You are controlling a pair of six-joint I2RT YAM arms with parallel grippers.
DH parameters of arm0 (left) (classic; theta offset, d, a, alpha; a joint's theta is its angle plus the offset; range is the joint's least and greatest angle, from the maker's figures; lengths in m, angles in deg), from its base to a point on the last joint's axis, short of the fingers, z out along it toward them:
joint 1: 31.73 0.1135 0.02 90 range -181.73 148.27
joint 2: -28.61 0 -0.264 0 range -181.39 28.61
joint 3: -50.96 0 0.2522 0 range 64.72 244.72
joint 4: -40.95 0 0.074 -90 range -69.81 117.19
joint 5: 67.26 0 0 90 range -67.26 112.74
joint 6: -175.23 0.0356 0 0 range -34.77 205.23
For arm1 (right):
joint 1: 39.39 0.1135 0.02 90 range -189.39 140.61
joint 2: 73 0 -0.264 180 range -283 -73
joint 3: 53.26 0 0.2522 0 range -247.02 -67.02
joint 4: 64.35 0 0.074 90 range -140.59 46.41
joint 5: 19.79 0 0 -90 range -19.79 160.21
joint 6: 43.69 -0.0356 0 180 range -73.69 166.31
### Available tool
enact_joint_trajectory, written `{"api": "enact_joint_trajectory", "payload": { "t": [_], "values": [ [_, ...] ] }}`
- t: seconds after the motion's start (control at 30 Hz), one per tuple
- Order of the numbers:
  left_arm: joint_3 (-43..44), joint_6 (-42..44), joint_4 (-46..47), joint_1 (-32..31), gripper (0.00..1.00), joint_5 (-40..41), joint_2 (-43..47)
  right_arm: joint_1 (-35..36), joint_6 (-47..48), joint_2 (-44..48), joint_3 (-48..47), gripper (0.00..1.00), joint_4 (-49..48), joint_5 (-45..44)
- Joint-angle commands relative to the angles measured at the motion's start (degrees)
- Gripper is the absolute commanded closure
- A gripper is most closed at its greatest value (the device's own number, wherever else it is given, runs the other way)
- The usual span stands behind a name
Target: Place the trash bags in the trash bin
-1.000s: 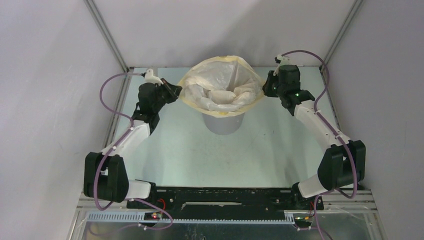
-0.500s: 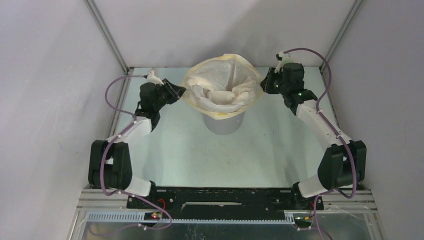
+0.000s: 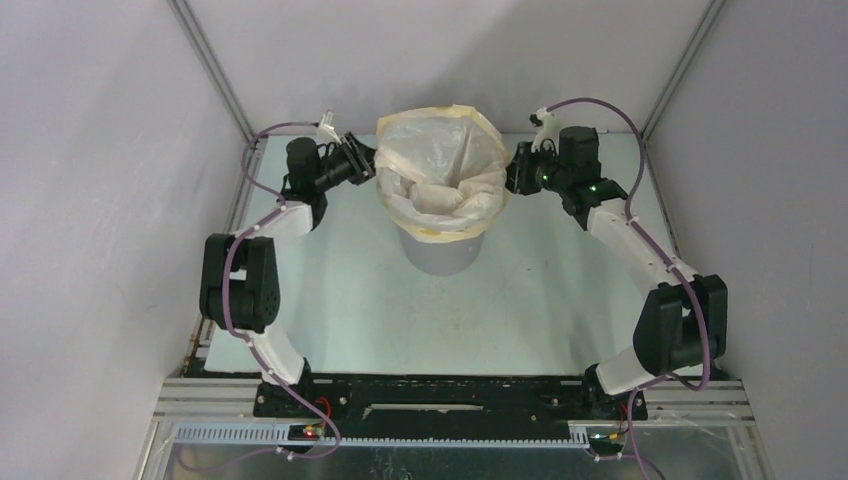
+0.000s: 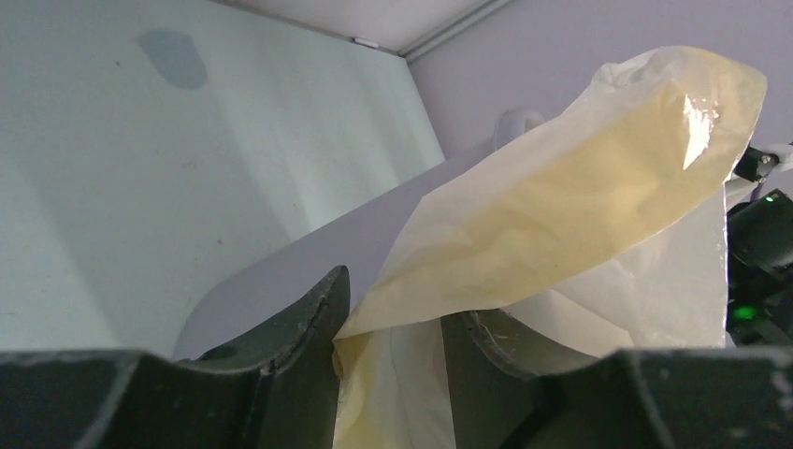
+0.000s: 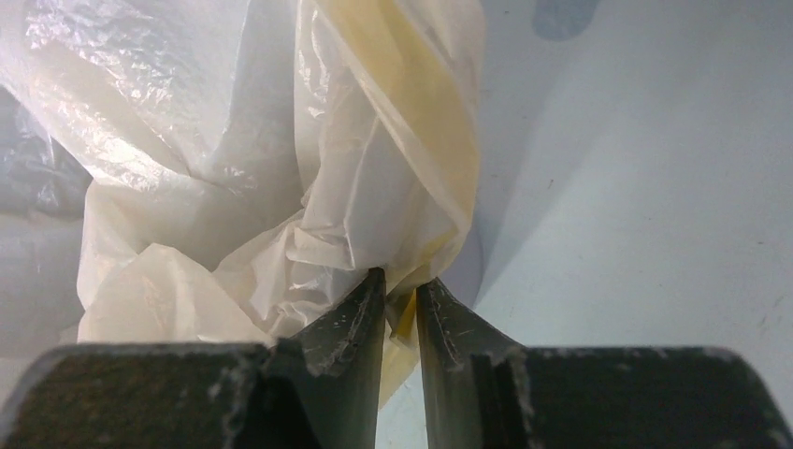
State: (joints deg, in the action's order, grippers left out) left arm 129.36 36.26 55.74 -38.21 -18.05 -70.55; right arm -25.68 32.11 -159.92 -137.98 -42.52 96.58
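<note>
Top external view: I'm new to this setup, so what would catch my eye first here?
The pale yellow trash bag, spread open over the grey trash bin at the far middle of the table. The left gripper and right gripper each pinch its rim from opposite sides.

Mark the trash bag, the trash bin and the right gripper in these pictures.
trash bag (image 3: 440, 170): top external view, crumpled plastic inside its open mouth.
trash bin (image 3: 443, 257): top external view, grey front wall below the bag.
right gripper (image 5: 400, 281): right wrist view, midway between fingertips pinching the bag's edge.
</note>
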Motion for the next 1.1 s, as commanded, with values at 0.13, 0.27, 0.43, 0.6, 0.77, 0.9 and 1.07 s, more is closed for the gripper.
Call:
{"api": "enact_joint_trajectory", "payload": {
  "t": [0.13,0.27,0.43,0.6,0.77,0.9,1.07],
  "values": [
    [-3.4,-6.9,8.8,-3.3,0.55,-13.7,1.2,9.5,1.9,5.8,2.5,0.77,1.1,-1.6],
    [-7.7,-7.7,8.3,-3.5,0.55,-11.1,4.8,11.8,-1.2,9.2,4.4,0.78,5.9,-13.6],
    [-12.2,-4.9,2.2,-3.5,0.55,-2.9,11.2,10.5,-2.6,12.9,5.3,0.70,10.9,-19.3],
    [-12.5,5.4,-15.6,-3.4,0.52,7.9,20.0,10.6,-1.1,18.6,5.6,0.59,14.1,-22.1],
    [-14.2,8.2,-24.8,-3.3,0.51,19.4,28.2,10.8,0.9,23.8,5.6,0.34,14.4,-23.7],
    [-15.0,9.0,-27.6,-3.2,0.53,22.4,30.3,11.0,4.1,26.5,5.6,0.20,10.6,-17.8],
    [-15.4,9.7,-28.2,-3.0,0.76,23.0,31.2,12.9,8.0,23.8,1.8,0.22,6.9,-9.1]
  ]
}}
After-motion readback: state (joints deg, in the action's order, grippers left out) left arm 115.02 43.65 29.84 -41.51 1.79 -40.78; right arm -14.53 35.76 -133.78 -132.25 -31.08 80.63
